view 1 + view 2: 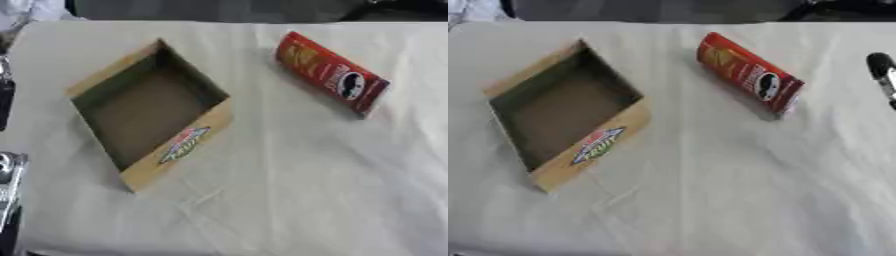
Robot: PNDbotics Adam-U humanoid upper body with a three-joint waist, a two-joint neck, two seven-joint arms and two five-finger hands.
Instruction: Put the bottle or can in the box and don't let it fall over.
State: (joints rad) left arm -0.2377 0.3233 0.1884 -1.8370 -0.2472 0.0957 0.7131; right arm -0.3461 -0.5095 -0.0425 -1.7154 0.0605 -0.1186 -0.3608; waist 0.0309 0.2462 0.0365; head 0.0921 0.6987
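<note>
Box [149,112] sits open-topped on the bench [289,190], turned corner-on like a diamond; inside shows only bare brown floor, nothing in it; near wall carries a colour label [184,145]. Can [331,74], red tube, lies on its side on the white cloth, well apart from the box, to its right and further back; not in the box. Right hand [882,72]: only a dark tip shows at the right edge of the right eye view, can't tell spread or curled, apart from the can. Left hand: metallic part at the left edge, fingers unclear.
</note>
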